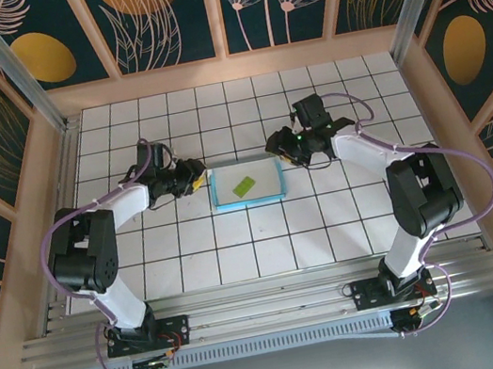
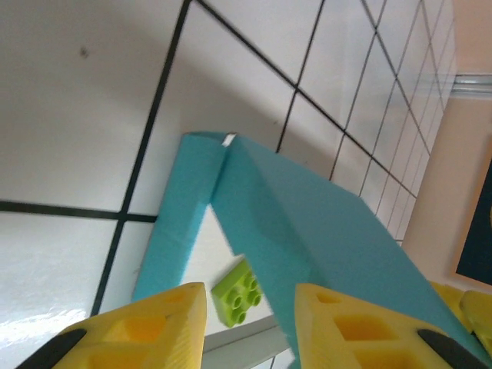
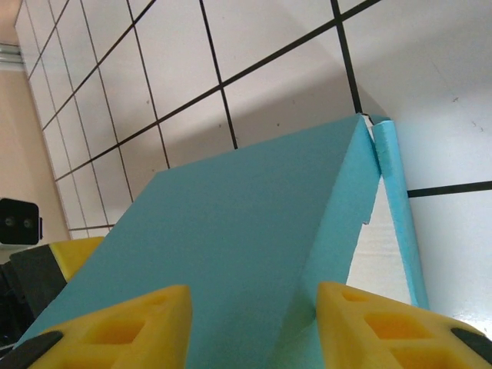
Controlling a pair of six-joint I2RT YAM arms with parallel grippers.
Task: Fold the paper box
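Observation:
The paper box (image 1: 220,189) lies mid-table as a shallow teal tray with a white floor. My left gripper (image 1: 196,182) is at its left end and my right gripper (image 1: 281,150) at its right end. In the left wrist view the yellow fingers (image 2: 161,323) stand apart, and a teal wall of the box (image 2: 323,223) runs down close to the right-hand finger. The right wrist view has a wide teal panel (image 3: 231,223) passing between the spread yellow fingers (image 3: 361,323), with the box's white inside beside it. Both grippers are partly open, straddling the end walls.
A small yellow-green studded brick (image 1: 245,186) lies on the box floor, seen in the left wrist view (image 2: 240,290) just beyond the fingers. The white tiled table (image 1: 191,251) is ringed by wooden side walls (image 1: 44,230).

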